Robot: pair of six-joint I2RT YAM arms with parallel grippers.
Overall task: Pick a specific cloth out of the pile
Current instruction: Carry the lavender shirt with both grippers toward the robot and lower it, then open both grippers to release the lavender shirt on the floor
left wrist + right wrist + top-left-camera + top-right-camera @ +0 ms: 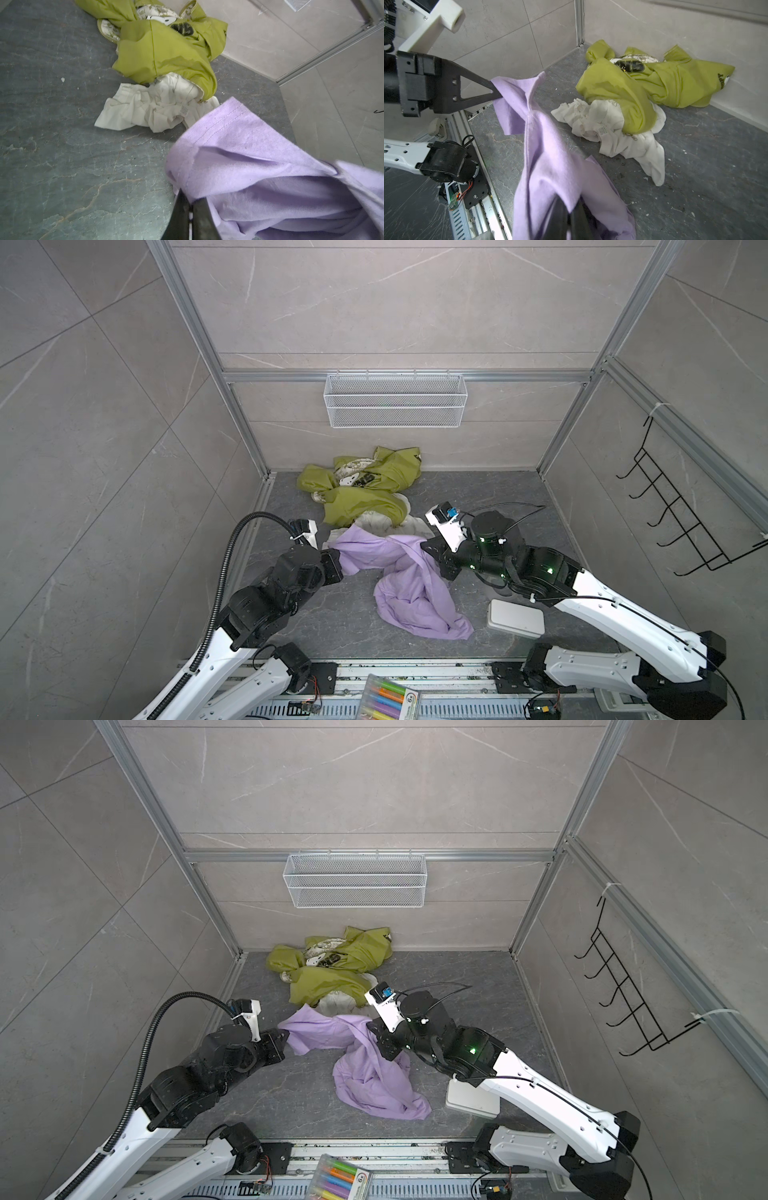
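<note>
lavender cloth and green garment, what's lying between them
A crumpled white garment lies between the cloth and the green garment, partly under the green one. Clearest in the left wrist view.

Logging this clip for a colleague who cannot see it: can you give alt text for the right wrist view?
A lavender cloth is held up by both shut grippers: the right gripper pinches it close to the camera, and the left gripper clamps a far corner. Behind it, an olive-green printed garment lies over a white garment on the grey floor.
</note>
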